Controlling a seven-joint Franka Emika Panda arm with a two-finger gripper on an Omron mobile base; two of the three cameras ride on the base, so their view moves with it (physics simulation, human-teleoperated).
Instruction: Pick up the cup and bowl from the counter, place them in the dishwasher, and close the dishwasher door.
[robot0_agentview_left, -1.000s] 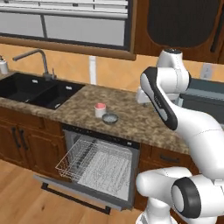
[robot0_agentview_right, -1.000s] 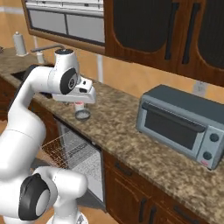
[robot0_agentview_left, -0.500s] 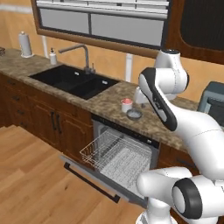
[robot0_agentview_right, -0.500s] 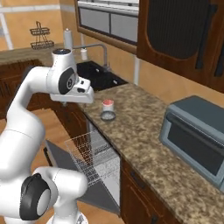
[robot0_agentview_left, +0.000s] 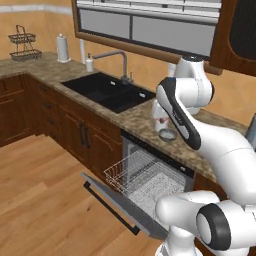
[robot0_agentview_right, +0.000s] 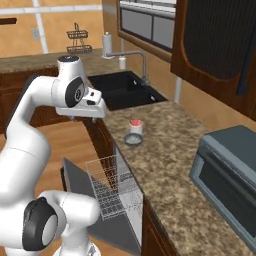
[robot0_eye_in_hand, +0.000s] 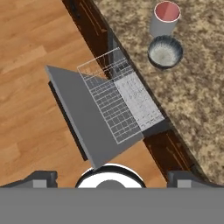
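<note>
Counter (robot0_agentview_right: 170, 165): long brown speckled worktop over dark wooden cabinets (robot0_agentview_left: 75, 130), turning a corner at the far end of the room.

Cup (robot0_agentview_right: 135, 127): white, pinkish-red inside, upright on the counter near its front edge, above the dishwasher.

Bowl (robot0_agentview_right: 133, 139): grey, shallow, speckled inside, just beside the cup on the side toward the counter's front edge; also seen from above in the hand view (robot0_eye_in_hand: 165, 51), next to the cup (robot0_eye_in_hand: 166, 18).

Dishwasher (robot0_agentview_left: 150, 175): built in under the counter, white wire rack (robot0_eye_in_hand: 118, 96) pulled out.

Dishwasher door (robot0_eye_in_hand: 83, 118): dropped open, grey inner face up, black bar handle at its outer edge.

Sink (robot0_agentview_left: 107, 92): black double basin set in the counter, beyond the cup, with a tall tap (robot0_agentview_left: 117, 62).

Toaster oven (robot0_agentview_right: 225, 185): grey, on the counter, well apart from the cup.

Floor (robot0_agentview_left: 40, 200): light wood planks.

Gripper (robot0_agentview_right: 95, 107): raised above the open door, off the counter's edge, jaws spread wide, holding nothing.
</note>
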